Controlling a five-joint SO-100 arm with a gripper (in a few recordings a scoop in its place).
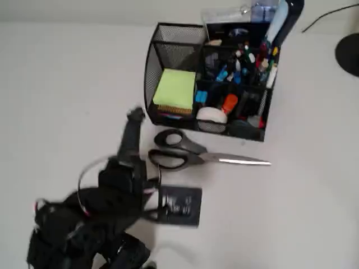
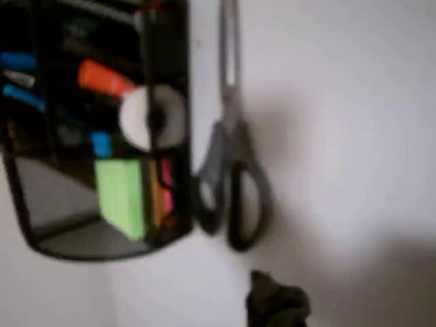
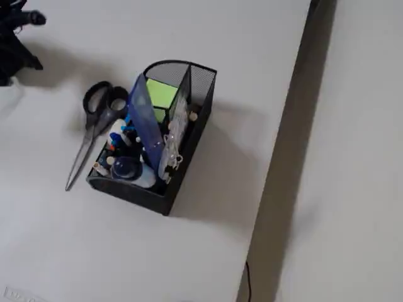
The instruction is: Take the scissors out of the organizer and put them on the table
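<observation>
The scissors lie flat on the white table, just in front of the black mesh organizer, with the dark grey handles to the left and the blades pointing right in the overhead view. The wrist view has the scissors beside the organizer, handles nearest the camera. My gripper hovers left of the handles, apart from them, holding nothing. One dark blurred tip of the gripper pokes in at the bottom of the wrist view, and the jaw gap cannot be made out. The scissors and organizer also appear in the fixed view.
The organizer holds yellow-green sticky notes, a tape roll, pens and markers. A black box-shaped part sits on the arm near the gripper. The table's edge runs down the right of the fixed view.
</observation>
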